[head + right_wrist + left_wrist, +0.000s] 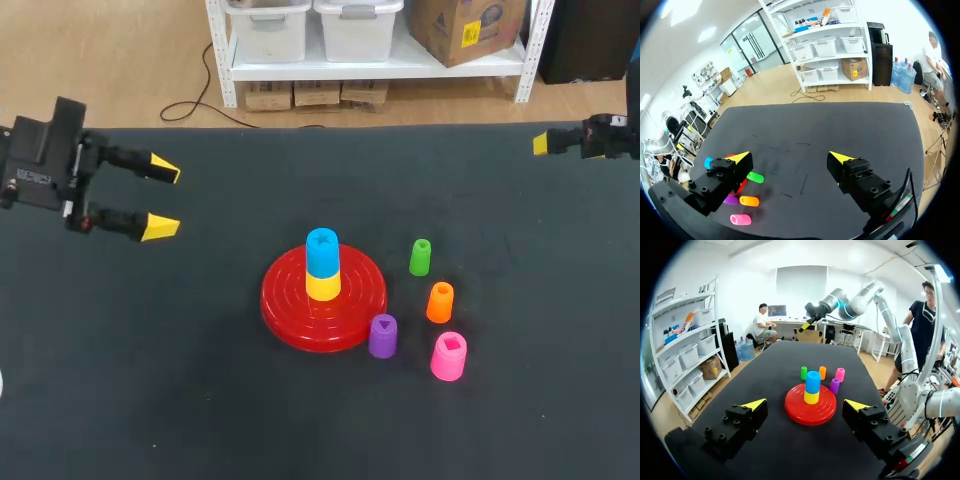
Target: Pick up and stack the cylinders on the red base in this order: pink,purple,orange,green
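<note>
Nearest, the pink cylinder (449, 356) stands upright on the table (150, 400), and the purple cylinder (382, 336) is hard by the rim of the red base (285, 305); can't tell if they touch. Orange cylinder (439, 302) and green cylinder (420, 257) stand further back, each apart. All 4 sit loose in a cluster on the base's right, prob. staged w/in easy reach of the R arm. The base already carries a yellow cylinder (322, 286) w/ a blue cylinder (322, 251) on top, so pink would go onto blue.

Further off, the left gripper (163, 198) hangs spread wide and empty, well clear of the stack. The right gripper (790, 157) is also wide apart w/ nothing in it, over the far corner.

Hidden: the base's centre sits under the stack. In the head view the R gripper is cut off at the edge, w/ 1 tip showing. In its wrist view its own finger covers most of the base.
</note>
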